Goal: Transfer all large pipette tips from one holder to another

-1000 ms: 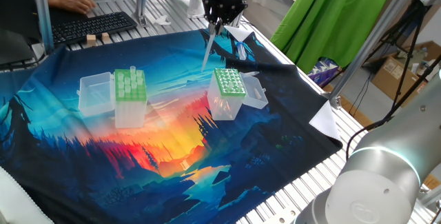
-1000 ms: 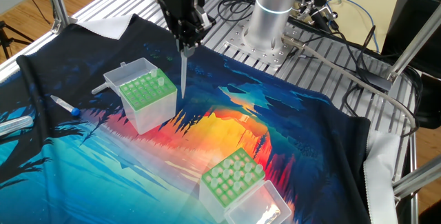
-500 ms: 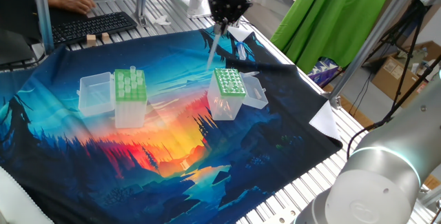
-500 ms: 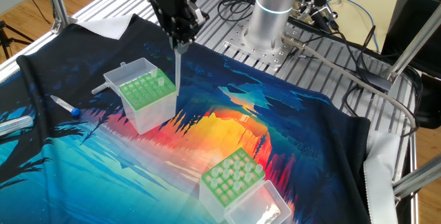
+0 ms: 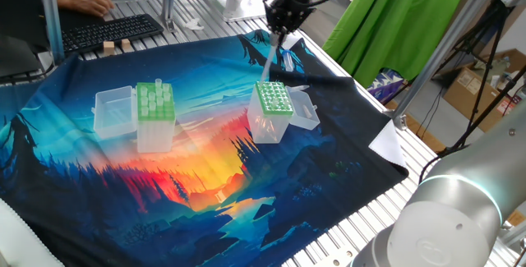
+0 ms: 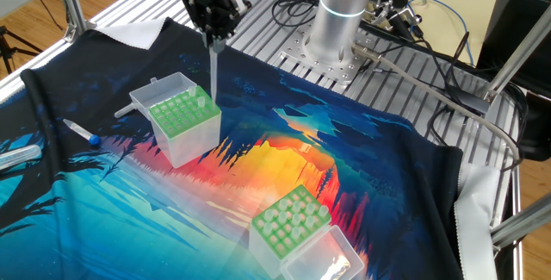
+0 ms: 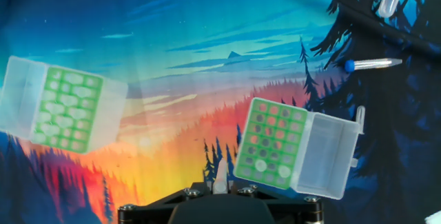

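The gripper (image 6: 213, 40) is pinching one large pipette tip (image 6: 213, 77), which is hanging point-down just above the darker-green holder (image 6: 182, 112). The tip is looking slightly tilted, so it is risking to hit the plate between holes and slip.

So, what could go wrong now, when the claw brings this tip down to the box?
1. The holes in the green plate are small and close, so the long pipette tip, held only at its top by the claw, may land between them.
2. It may knock the two tips already in the box.
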`<state>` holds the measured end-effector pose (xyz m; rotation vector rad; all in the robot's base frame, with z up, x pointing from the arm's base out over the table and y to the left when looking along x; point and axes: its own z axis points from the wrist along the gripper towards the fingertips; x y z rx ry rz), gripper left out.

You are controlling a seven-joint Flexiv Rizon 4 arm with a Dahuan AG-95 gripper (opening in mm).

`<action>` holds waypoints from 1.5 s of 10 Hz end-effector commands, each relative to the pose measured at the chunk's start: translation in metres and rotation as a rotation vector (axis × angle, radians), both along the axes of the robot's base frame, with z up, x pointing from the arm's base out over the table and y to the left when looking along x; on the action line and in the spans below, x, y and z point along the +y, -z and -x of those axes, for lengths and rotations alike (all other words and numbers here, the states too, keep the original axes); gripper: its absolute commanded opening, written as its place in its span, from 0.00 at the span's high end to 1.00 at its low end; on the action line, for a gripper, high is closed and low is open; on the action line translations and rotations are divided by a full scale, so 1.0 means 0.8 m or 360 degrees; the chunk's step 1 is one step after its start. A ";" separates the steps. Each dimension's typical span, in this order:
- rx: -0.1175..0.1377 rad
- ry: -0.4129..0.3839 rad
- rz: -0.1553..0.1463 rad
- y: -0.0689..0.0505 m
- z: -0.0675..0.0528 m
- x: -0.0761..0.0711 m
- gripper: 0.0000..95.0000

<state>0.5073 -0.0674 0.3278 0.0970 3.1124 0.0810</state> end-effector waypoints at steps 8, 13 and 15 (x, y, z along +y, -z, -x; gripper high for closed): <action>-0.0044 -0.0082 0.0036 0.018 0.009 -0.029 1.00; -0.0071 -0.0083 0.0033 0.033 0.007 -0.033 1.00; -0.0076 -0.0084 0.0030 0.037 0.006 -0.035 1.00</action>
